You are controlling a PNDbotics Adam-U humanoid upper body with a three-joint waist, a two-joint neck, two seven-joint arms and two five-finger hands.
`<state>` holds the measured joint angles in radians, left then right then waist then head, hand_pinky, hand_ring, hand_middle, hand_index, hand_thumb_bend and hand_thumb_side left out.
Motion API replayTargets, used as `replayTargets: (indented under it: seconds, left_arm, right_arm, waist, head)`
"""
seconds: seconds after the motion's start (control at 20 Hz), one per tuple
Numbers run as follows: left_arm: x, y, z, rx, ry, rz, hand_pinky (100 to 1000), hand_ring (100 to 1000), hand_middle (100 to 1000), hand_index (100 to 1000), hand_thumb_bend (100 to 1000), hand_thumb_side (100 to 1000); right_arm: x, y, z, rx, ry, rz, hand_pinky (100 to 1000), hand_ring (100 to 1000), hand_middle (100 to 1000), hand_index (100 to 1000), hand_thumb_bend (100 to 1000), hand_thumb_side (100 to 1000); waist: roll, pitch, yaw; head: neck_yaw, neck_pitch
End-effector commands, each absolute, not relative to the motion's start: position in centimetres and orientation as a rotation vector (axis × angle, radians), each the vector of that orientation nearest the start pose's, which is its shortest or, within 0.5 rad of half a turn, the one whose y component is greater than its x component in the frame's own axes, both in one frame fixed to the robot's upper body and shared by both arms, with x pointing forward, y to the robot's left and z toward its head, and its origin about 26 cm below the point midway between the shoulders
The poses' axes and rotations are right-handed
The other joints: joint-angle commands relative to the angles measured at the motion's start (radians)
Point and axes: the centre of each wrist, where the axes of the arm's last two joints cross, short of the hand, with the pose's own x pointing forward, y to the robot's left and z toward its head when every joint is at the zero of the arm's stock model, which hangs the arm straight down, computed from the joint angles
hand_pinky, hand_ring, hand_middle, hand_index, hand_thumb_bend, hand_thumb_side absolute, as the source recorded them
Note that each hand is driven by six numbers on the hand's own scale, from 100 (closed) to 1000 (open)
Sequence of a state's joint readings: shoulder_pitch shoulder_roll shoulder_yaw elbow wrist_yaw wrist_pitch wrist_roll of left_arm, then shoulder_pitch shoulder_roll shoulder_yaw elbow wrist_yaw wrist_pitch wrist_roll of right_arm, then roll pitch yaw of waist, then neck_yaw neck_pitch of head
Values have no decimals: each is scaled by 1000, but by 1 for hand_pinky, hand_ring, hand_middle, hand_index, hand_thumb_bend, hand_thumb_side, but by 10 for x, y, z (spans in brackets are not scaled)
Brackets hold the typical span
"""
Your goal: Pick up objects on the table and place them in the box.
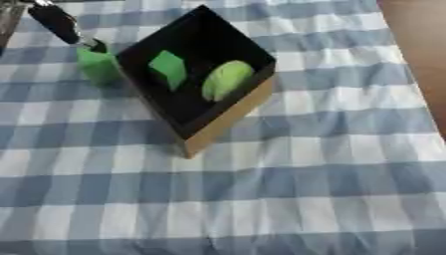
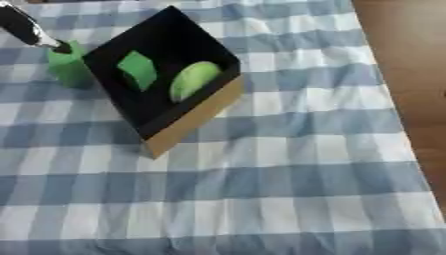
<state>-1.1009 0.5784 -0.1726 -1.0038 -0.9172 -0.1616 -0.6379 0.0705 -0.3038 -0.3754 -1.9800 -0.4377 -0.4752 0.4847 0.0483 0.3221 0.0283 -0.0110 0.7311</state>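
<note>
At the upper left, just outside the box (image 1: 228, 117), a green block (image 1: 96, 64) stands on the checked cloth of the surface (image 1: 305, 199). One left robot hand (image 1: 61, 25) is above it; whether its fingers grip cannot be told. Inside the box lie two items: one green cube (image 1: 168, 68) and one rounded yellow-green object (image 1: 226, 79). Open cloth spreads below and right, ending at the right edge.

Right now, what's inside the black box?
Inside the black cardboard box lie a green cube-shaped block and a rounded yellow-green piece. The box floor beneath them is covered, and the near inner corner is too dark to see.
</note>
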Motion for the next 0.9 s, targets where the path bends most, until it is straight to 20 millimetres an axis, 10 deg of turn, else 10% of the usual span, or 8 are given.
replayTargets:
  seconds: [0.05,0.9]
  left_arm:
    - [474,300,316,1026,-1246,-1572,911,919,862,897,684,395]
    - [485,320,290,1030,-1110,-1499,922,935,879,904,707,381]
  right_arm:
    - [229,-384,136,-28,-2450,441,911,1000,382,899,100,564]
    - [232,-380,134,-15,-2428,460,916,1000,373,903,100,566]
  waist:
    - [13,-1,-2]
    - [15,21,-15]
  head:
    - [5,-18]
    - [12,-30]
